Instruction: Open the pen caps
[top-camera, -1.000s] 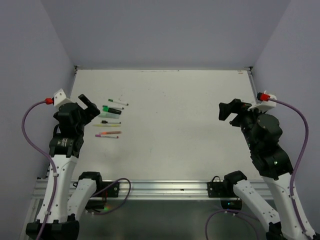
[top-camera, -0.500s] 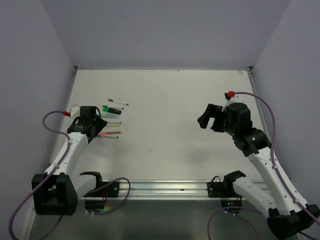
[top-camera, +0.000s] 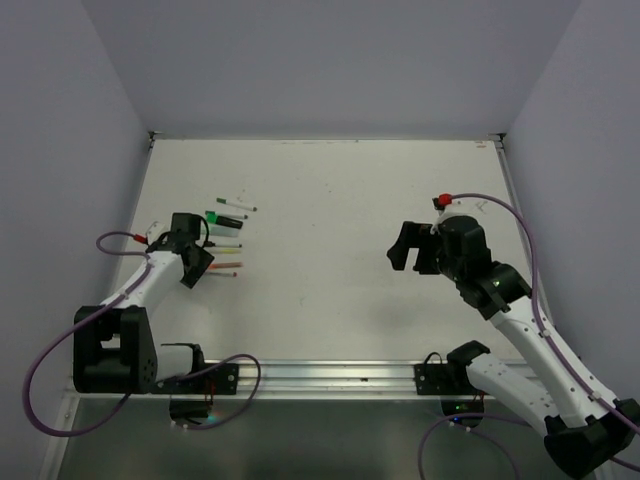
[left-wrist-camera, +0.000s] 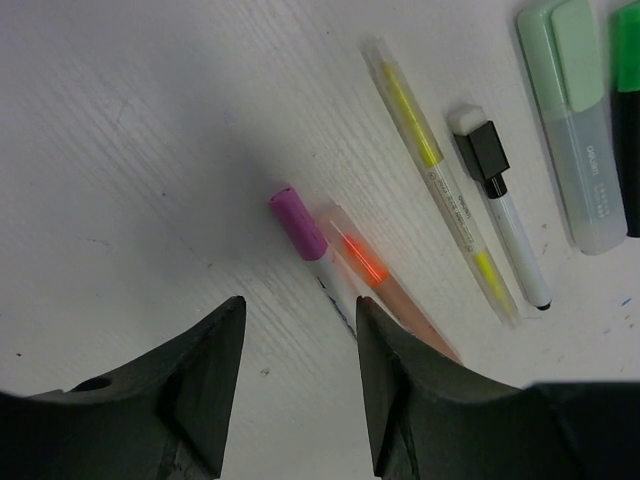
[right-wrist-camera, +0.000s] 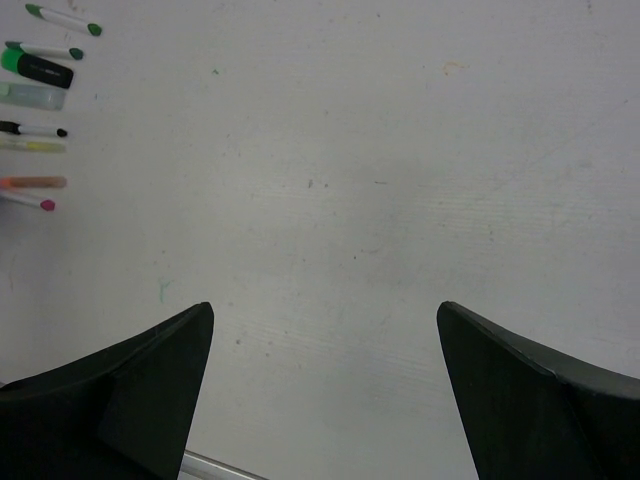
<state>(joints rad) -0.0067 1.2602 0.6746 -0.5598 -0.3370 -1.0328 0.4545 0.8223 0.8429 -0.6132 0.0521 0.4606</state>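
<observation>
Pink-capped pen (left-wrist-camera: 305, 235) is half hidden by the open, empty left claw (left-wrist-camera: 297, 305); right claw (right-wrist-camera: 325, 310) gapes empty.

Setting: robotics lab test cell. Evidence: a bare white matte table top (top-camera: 340, 200) boxed in on three sides by plain pale lilac walls (top-camera: 330, 60). A slotted aluminium rail (top-camera: 330, 374) along the near edge carries two white-and-black jointed robot arms, the left arm (top-camera: 150, 284) and the right arm (top-camera: 528, 330), each trailing a looped purple cable (top-camera: 32, 385). Props: a neat row of slim pens (top-camera: 222, 240) laid out at the table's left.
</observation>
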